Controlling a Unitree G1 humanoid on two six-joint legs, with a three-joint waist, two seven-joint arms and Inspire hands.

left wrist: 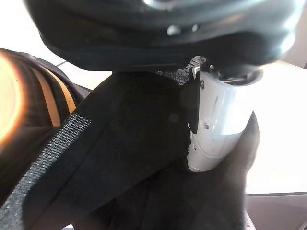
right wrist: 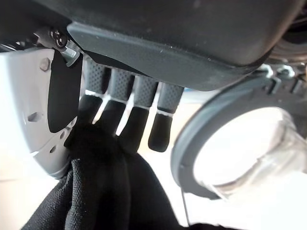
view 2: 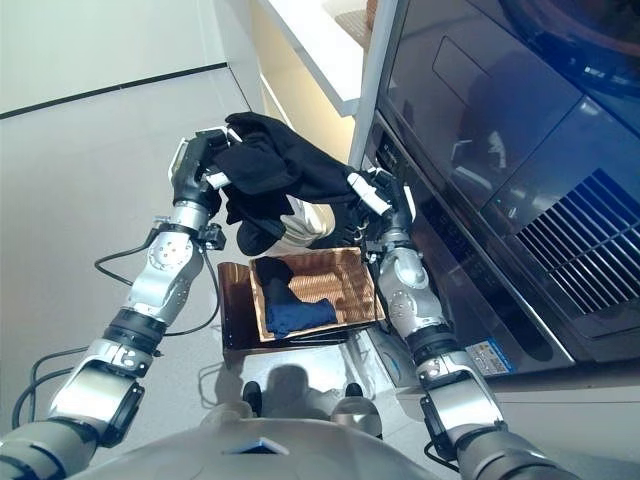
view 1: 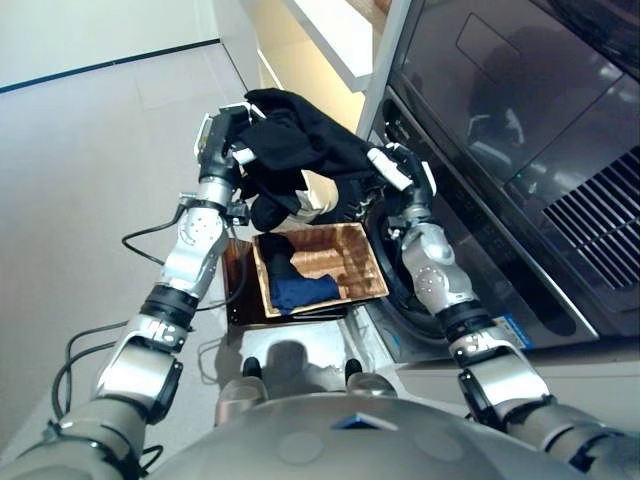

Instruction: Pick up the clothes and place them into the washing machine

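Seen from the head: black garment held up between left hand and right hand, above the wooden basket with a dark blue garment left inside, beside the washing machine. Left wrist: thumb pinching black cloth. Right wrist: fingers clamped on cloth near the open door; loading not yet done.

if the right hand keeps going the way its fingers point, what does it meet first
Most likely the washing machine's round door, open just beyond the right hand, which grips the black garment. Depth is unclear, so contact is a guess.
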